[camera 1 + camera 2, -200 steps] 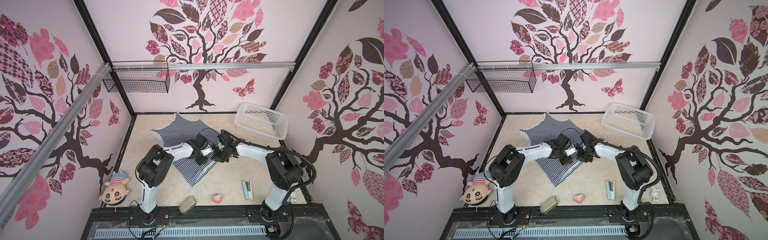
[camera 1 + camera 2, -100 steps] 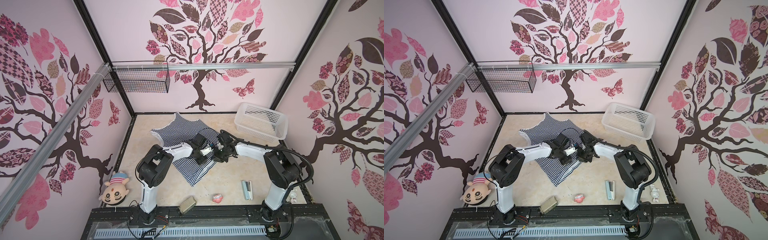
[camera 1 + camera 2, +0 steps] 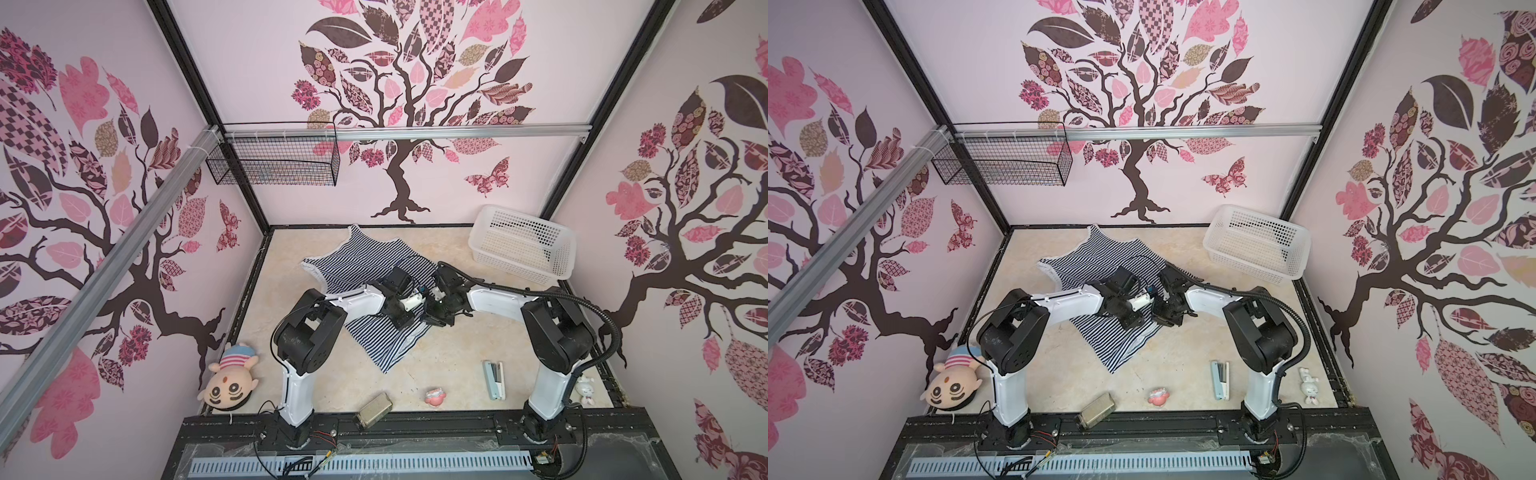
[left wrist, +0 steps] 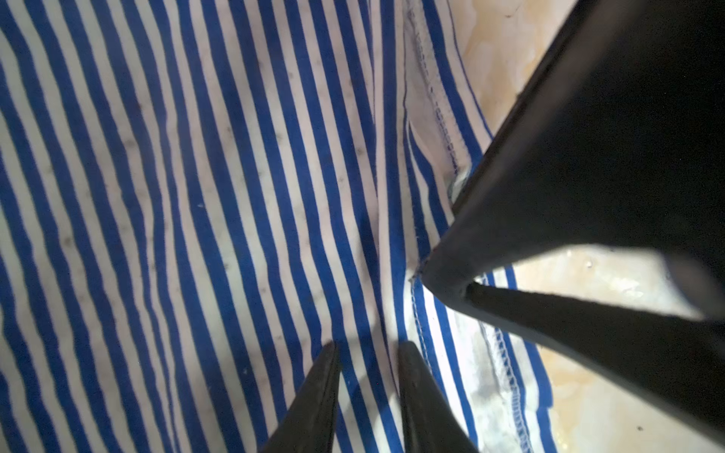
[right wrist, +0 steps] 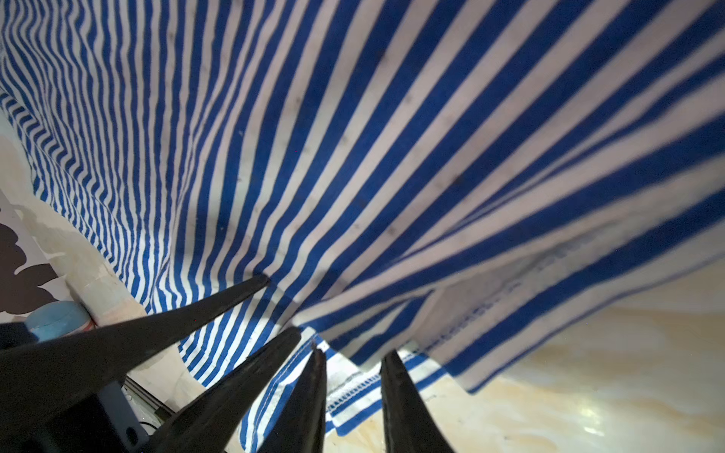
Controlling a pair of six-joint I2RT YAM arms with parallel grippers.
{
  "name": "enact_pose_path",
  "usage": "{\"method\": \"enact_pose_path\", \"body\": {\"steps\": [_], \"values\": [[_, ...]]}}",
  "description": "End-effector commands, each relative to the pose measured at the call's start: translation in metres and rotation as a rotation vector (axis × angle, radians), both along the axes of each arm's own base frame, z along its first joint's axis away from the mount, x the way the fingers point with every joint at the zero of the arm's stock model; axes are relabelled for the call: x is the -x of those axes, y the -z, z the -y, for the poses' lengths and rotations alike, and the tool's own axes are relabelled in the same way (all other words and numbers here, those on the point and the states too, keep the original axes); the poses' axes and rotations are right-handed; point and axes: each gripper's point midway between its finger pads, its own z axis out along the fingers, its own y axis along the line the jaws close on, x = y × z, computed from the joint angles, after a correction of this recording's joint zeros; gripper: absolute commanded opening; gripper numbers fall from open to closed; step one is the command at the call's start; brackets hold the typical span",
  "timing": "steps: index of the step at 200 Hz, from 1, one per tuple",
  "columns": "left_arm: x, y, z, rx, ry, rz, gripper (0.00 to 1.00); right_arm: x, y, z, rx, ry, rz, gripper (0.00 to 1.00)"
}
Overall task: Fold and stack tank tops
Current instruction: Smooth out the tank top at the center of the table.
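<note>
Not much moved in the last second tbh. The tank top (image 3: 365,266) is in the same spot, spread slantwise mid-table (image 3: 457,361). My left gripper (image 4: 368,349) is narrow, part open over a ridge of stripes. My right gripper (image 5: 353,357) is narrow too, at the hem just beside it, only a hair tighter. I reckon the fold hasn't started.

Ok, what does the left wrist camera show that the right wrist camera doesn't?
Left wrist only: the right claw from outside, its black tips at the stitched edge. Right wrist only: the left claw from outside, a blue round part, wall decal. Both: the striped tank top, beige table, each camera's own claw tips.
</note>
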Motion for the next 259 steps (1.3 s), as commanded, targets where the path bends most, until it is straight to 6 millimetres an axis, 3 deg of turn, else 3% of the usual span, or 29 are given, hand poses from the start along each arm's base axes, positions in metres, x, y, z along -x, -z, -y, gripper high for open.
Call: {"method": "enact_pose_path", "body": {"steps": [1, 115, 185, 259], "values": [[0.018, 0.014, -0.007, -0.031, 0.038, -0.044, 0.30, -0.010, 0.007, -0.005, 0.015, 0.006, -0.001, 0.27], [0.019, 0.005, -0.007, -0.020, 0.039, -0.042, 0.31, -0.008, 0.001, -0.002, 0.018, 0.013, 0.010, 0.03], [0.023, -0.045, -0.016, 0.008, 0.020, 0.029, 0.41, 0.012, -0.009, 0.006, -0.007, 0.018, 0.012, 0.03], [0.041, -0.032, -0.036, -0.033, 0.023, 0.014, 0.41, 0.025, -0.020, 0.012, 0.007, 0.017, 0.027, 0.04]]}}
